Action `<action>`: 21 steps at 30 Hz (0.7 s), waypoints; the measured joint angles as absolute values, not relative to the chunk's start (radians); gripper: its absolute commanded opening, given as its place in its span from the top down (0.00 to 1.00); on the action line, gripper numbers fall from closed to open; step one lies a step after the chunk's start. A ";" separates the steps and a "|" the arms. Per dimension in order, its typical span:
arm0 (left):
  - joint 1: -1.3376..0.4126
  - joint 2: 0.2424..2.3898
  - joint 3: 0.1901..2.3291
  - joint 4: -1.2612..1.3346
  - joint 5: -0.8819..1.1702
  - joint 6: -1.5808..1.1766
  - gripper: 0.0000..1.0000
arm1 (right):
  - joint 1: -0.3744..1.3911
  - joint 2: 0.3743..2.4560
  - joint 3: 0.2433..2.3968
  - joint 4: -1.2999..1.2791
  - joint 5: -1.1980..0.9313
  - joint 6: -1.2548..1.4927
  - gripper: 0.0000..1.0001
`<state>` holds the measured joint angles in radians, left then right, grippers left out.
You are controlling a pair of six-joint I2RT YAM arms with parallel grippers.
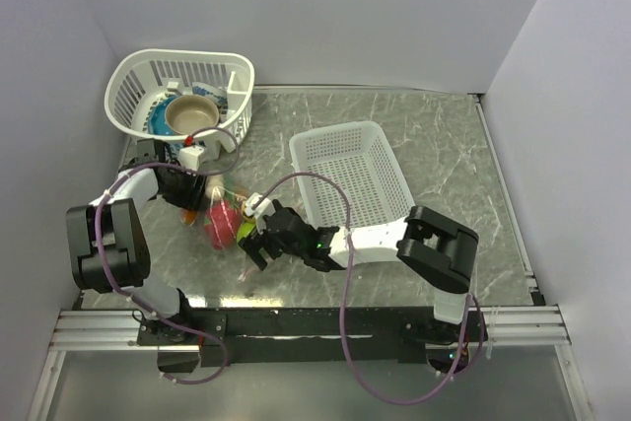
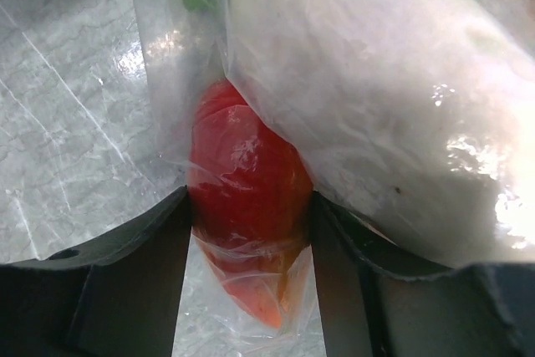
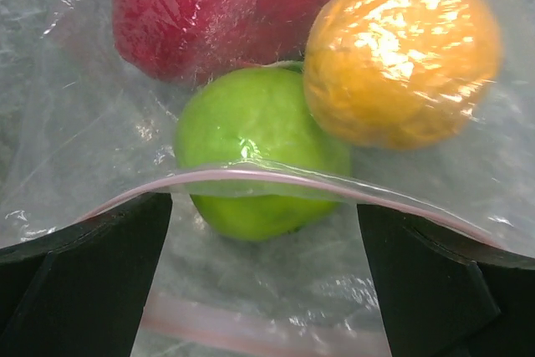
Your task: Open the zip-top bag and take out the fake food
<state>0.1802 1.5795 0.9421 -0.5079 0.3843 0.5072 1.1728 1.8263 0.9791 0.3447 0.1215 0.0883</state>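
Observation:
The zip-top bag (image 1: 229, 216) lies on the table between my two grippers with the fake food inside. My left gripper (image 1: 192, 192) is shut on the bag's far end. In the left wrist view the left gripper (image 2: 251, 198) pinches a red piece (image 2: 247, 165) through the plastic, beside a big whitish piece (image 2: 376, 106). My right gripper (image 1: 258, 234) is open at the bag's mouth. In the right wrist view the right gripper (image 3: 263, 206) stands with its jaws wide apart. The pink zip strip (image 3: 251, 175) has parted. Beyond it lie a lime-green ball (image 3: 259, 144), an orange ball (image 3: 401, 56) and a magenta piece (image 3: 209, 14).
A round white basket (image 1: 133, 81) holding a tan bowl (image 1: 192, 115) on a blue plate stands at the back left, close behind my left gripper. A rectangular white basket (image 1: 350, 179) stands just behind my right arm. Walls close in the left, back and right.

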 measured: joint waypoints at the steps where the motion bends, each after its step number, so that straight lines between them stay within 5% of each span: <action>1: 0.181 1.579 0.942 -0.508 0.387 0.507 0.83 | 1.173 1.840 0.986 0.348 0.118 0.088 0.00; 3: 0.181 1.578 0.940 -0.509 0.390 0.509 0.98 | 1.173 1.866 0.995 0.350 0.116 0.088 0.00; 6: 0.180 1.566 0.935 -0.526 0.399 0.513 0.99 | 1.173 1.887 0.998 0.357 0.115 0.088 0.00; 11: 0.180 1.514 0.937 -0.624 0.427 0.532 0.69 | 1.170 1.915 0.998 0.368 0.115 0.089 0.00; 13: 0.179 1.480 0.948 -0.673 0.439 0.539 0.67 | 1.169 1.918 0.998 0.369 0.115 0.089 0.00; 21: 0.179 1.409 0.990 -0.746 0.474 0.548 0.88 | 1.169 1.918 1.002 0.382 0.109 0.092 0.01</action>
